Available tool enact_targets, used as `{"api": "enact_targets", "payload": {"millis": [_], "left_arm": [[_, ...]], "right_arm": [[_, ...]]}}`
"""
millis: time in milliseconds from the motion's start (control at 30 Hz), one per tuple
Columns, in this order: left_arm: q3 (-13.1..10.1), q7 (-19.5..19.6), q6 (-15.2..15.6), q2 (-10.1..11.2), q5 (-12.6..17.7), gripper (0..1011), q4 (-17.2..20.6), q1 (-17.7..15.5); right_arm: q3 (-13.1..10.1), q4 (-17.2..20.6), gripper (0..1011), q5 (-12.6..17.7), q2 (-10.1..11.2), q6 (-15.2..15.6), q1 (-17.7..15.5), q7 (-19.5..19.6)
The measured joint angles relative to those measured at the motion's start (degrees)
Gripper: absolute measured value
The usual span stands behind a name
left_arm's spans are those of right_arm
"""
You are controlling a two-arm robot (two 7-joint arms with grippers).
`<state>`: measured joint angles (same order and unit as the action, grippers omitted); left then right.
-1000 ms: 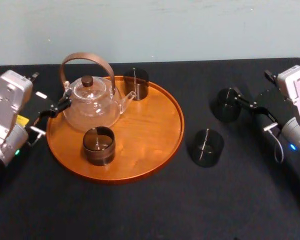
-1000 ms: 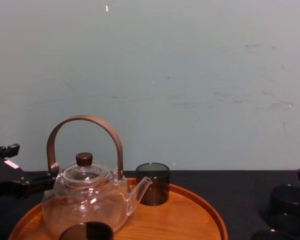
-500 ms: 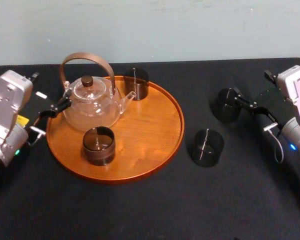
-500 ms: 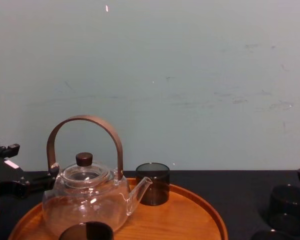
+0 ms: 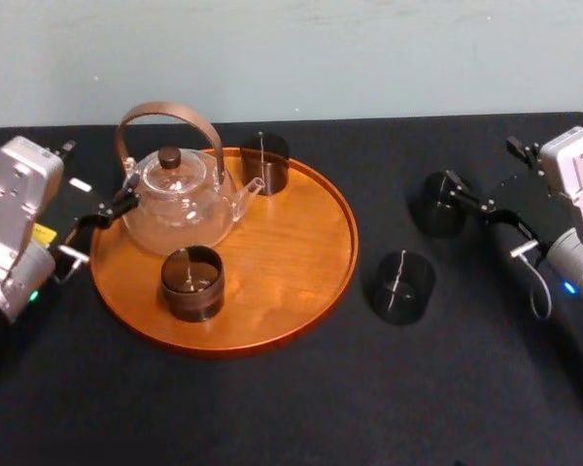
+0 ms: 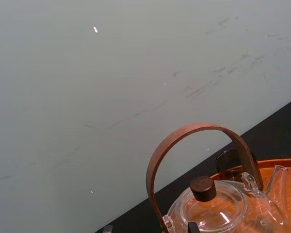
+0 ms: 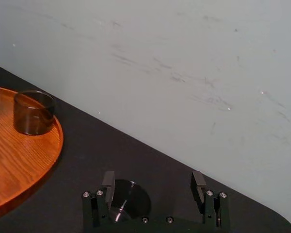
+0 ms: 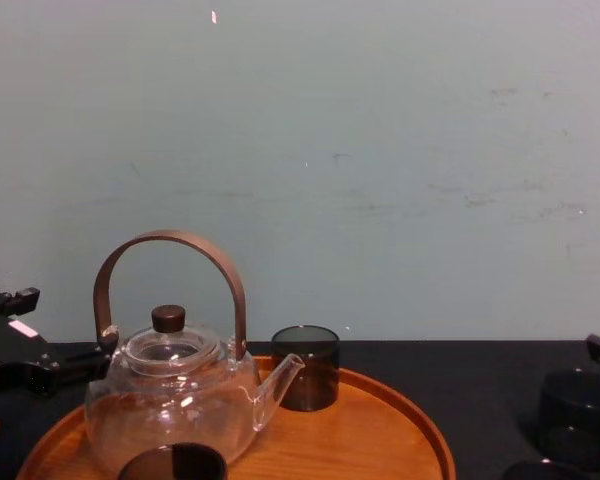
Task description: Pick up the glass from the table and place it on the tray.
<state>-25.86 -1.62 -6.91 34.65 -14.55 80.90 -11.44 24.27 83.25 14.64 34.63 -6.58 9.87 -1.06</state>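
Note:
Two dark smoked glasses stand on the black table [image 5: 291,408]: one [image 5: 437,205] [image 8: 576,416] at the right, another [image 5: 403,286] nearer the front. My right gripper [image 5: 482,166] [image 7: 153,180] is open beside the far glass, with one finger [image 5: 454,185] at that glass's rim. In the right wrist view that glass [image 7: 129,199] sits low, close to one finger. The round orange-brown tray [image 5: 301,282] [image 8: 400,440] lies left of centre. My left gripper [image 5: 97,175] rests open at the tray's left edge, holding nothing.
On the tray stand a clear glass teapot [image 5: 180,194] [image 8: 175,385] with a brown arched handle and two more dark glasses [image 5: 264,161] [image 5: 191,282]. A pale wall rises behind the table's back edge. The tray's front-right part is bare wood.
My right gripper has edged slightly toward the far glass. The left arm and all the glasses have stayed where they were.

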Motion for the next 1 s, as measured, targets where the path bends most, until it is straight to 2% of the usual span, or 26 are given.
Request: {"api": "enact_targets", "payload": {"millis": [467,1000], "left_arm": [[0.0,0.0,0.0,0.0,0.0,1001,0.0,0.0],[0.0,0.0,0.0,0.0,0.0,1001,0.0,0.0]], "right_arm": [[-0.4,7.2,1002,-1.3,-0.3,1.6,-4.2,-1.8],[0.0,11.7,1002,-3.7,-1.4,2.7,-7.6,-3.5]]}}
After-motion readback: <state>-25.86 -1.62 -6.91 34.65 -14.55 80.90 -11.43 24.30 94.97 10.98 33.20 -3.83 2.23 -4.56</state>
